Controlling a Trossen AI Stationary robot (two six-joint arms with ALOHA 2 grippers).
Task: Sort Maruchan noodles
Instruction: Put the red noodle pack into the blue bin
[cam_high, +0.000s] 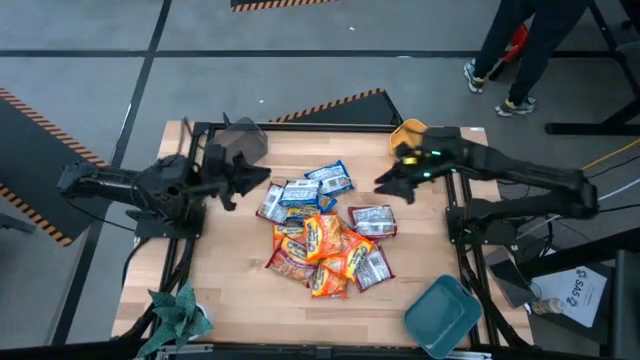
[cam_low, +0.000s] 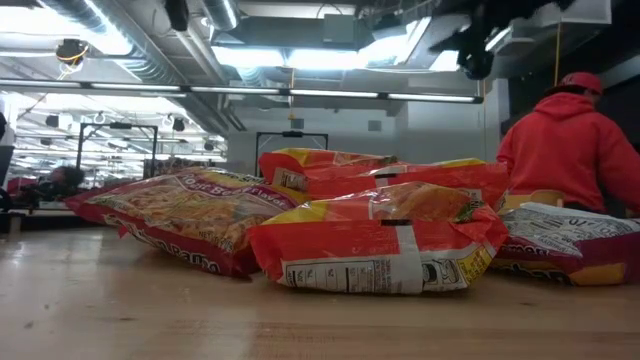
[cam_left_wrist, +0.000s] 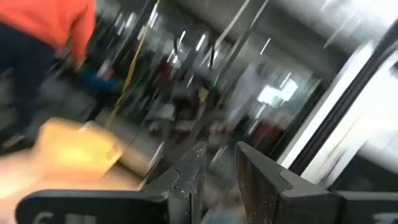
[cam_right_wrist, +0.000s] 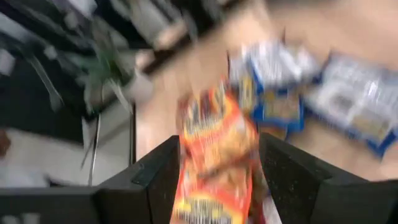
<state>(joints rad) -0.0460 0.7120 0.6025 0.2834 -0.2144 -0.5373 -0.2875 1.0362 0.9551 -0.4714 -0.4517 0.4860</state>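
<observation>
On the left side of the wooden surface (cam_high: 225, 290), the left gripper (cam_high: 262, 180) hovers above the far-left edge of the packet pile, just in front of the grey bin (cam_high: 238, 142) at the surface's far left corner; its fingers stand slightly apart with nothing between them, as the left wrist view shows. At the near left corner lies a green plant-like object (cam_high: 180, 312). In the middle of the surface sit the Maruchan noodles (cam_high: 325, 240), a loose overlapping heap: blue-and-yellow packets (cam_high: 305, 192) toward the far side, orange-and-yellow packets (cam_high: 325, 248) in the centre and near side, and silver-grey packets with red (cam_high: 373, 222) on the right edge. To the right, the right gripper (cam_high: 385, 185) is raised above the far right of the heap, and in the right wrist view an orange-and-yellow packet (cam_right_wrist: 214, 155) shows between its fingers but lies well below them, so the gripper is empty. Behind it the yellow bin (cam_high: 408, 132) sits at the far right corner, and a teal bin (cam_high: 443, 315) rests at the near right corner. A person (cam_high: 520, 45) stands beyond the surface. Judged from this, sorting has barely begun: no packet shows in the teal bin, the other bins' insides are mostly hidden, and nearly the whole heap is left to separate by colour.
</observation>
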